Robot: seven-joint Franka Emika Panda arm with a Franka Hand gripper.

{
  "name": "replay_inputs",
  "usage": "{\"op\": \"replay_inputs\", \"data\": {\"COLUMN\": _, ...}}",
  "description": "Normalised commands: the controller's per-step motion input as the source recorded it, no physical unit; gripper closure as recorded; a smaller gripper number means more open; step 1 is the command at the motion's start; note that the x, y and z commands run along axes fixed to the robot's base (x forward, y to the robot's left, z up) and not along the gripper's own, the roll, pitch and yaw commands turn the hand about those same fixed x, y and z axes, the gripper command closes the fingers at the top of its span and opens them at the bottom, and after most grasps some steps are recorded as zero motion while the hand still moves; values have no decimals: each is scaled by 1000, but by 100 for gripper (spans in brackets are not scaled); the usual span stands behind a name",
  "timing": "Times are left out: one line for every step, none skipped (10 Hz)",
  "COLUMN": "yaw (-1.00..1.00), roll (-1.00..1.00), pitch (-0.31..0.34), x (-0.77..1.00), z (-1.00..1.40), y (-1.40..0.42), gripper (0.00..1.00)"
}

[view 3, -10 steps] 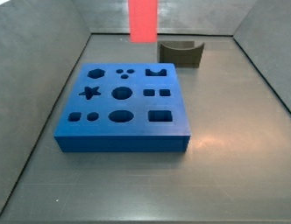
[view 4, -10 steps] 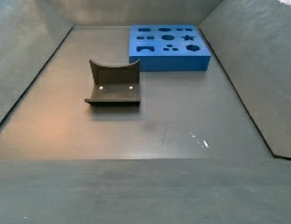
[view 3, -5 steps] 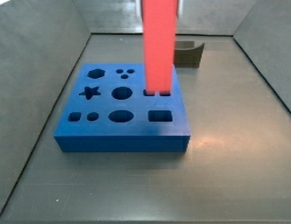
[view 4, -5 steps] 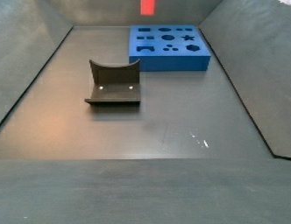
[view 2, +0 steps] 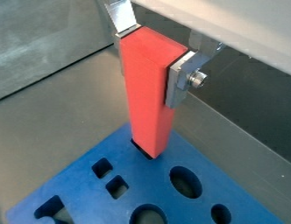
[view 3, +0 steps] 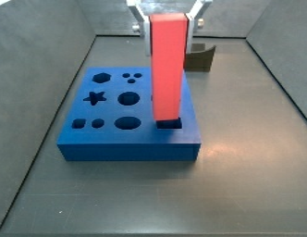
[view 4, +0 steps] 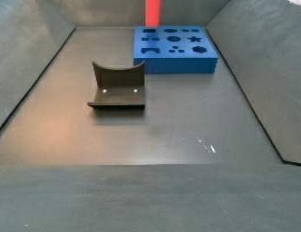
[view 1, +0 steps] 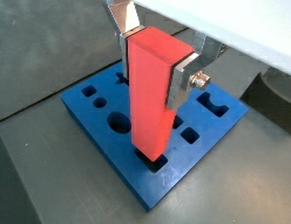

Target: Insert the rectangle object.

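My gripper [view 3: 166,11] is shut on the top of the rectangle object [view 3: 167,69], a long salmon-red bar held upright. Its lower end meets the rectangular hole [view 3: 170,121] near the front right of the blue holed block [view 3: 104,116]; how deep it sits I cannot tell. Both wrist views show the silver fingers [view 1: 182,77] clamping the bar [view 1: 152,101] over the block [view 1: 124,166], with the gripper [view 2: 152,48] gripping the bar [view 2: 148,96] above the block [view 2: 142,171]. In a side view only the bar [view 4: 153,12] shows, above the block [view 4: 175,47].
A dark grey-brown notched block [view 3: 200,56] stands behind the blue block, and lies nearer the camera in a side view [view 4: 117,86]. Grey walls [view 3: 45,83] enclose the floor [view 4: 153,136] on all sides.
The gripper has carried the bar from the back of the bin forward and down over the blue block. Its lower end now stands at the rectangular hole.
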Motion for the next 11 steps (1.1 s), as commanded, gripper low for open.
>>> {"op": "replay_inputs", "data": {"yaw": -80, "roll": 33, "pitch": 40, "x": 434, "z": -271, "y": -23, "gripper": 100}}
{"op": "replay_inputs", "data": {"yaw": -183, "roll": 89, "pitch": 130, "x": 431, "z": -180, "y": 0, "gripper": 100}}
{"op": "replay_inputs", "data": {"yaw": -191, "roll": 59, "pitch": 116, "x": 280, "z": -137, "y": 0, "gripper": 100}}
{"op": "replay_inputs", "data": {"yaw": -143, "roll": 47, "pitch": 76, "x": 143, "z": -154, "y": 0, "gripper": 100}}
{"op": "replay_inputs", "data": {"yaw": -14, "roll": 17, "pitch": 0, "x": 0, "z": -243, "y": 0, "gripper": 100}}
{"op": "replay_inputs", "data": {"yaw": 0, "roll": 0, "pitch": -16, "x": -111, "z": -283, "y": 0, "gripper": 100}}
{"op": "replay_inputs", "data": {"yaw": 11, "roll": 0, "pitch": -43, "x": -263, "z": -217, "y": 0, "gripper": 100}}
{"op": "replay_inputs", "data": {"yaw": 9, "roll": 3, "pitch": -21, "x": -297, "z": -163, "y": 0, "gripper": 100}}
{"op": "replay_inputs", "data": {"yaw": 0, "roll": 0, "pitch": -3, "x": -174, "z": -160, "y": 0, "gripper": 100}}
{"op": "replay_inputs", "data": {"yaw": 0, "roll": 7, "pitch": 0, "x": -43, "z": -200, "y": 0, "gripper": 100}}
{"op": "replay_inputs", "data": {"yaw": 0, "roll": 9, "pitch": 0, "x": -17, "z": -260, "y": 0, "gripper": 100}}
